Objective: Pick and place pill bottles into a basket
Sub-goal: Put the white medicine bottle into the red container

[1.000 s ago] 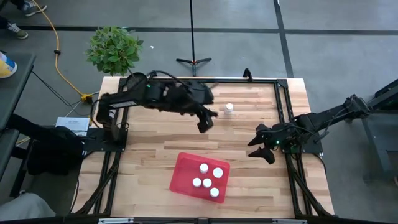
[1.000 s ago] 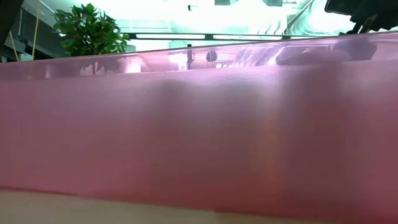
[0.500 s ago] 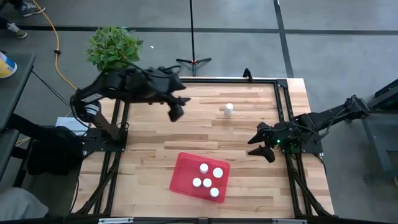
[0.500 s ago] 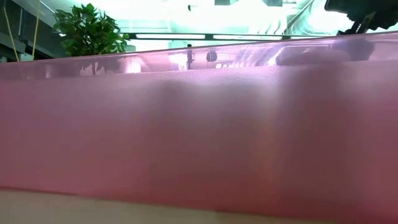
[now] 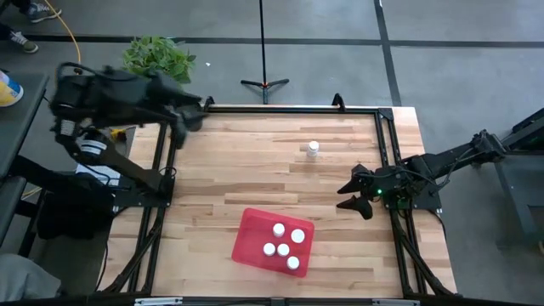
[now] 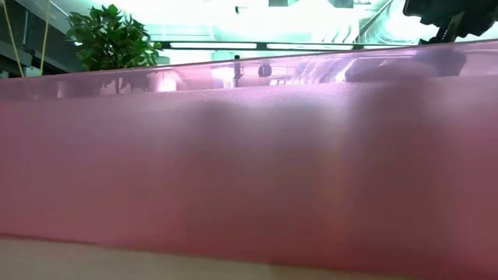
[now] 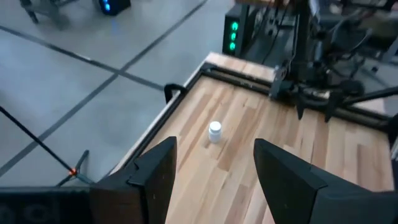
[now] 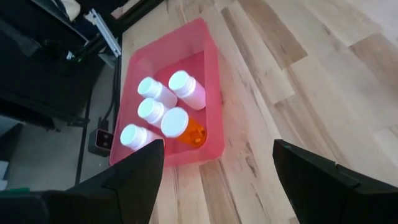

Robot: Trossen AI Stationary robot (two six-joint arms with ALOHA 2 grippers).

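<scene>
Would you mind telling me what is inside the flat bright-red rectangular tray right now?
The red tray holds five small white-capped pill bottles, one with an orange-amber body. The tray floor beneath them is bare. A sixth bottle stands outside on the wooden table.

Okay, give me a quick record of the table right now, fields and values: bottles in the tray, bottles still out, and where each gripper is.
bottles in tray: five pill bottles, one amber-bodied, standing in the red tray
bottles out: one white-capped bottle upright on the table, toward the far edge
left gripper: open, empty, at the table's far left corner
right gripper: open, empty, at the right edge
task state: one bottle left to place
</scene>
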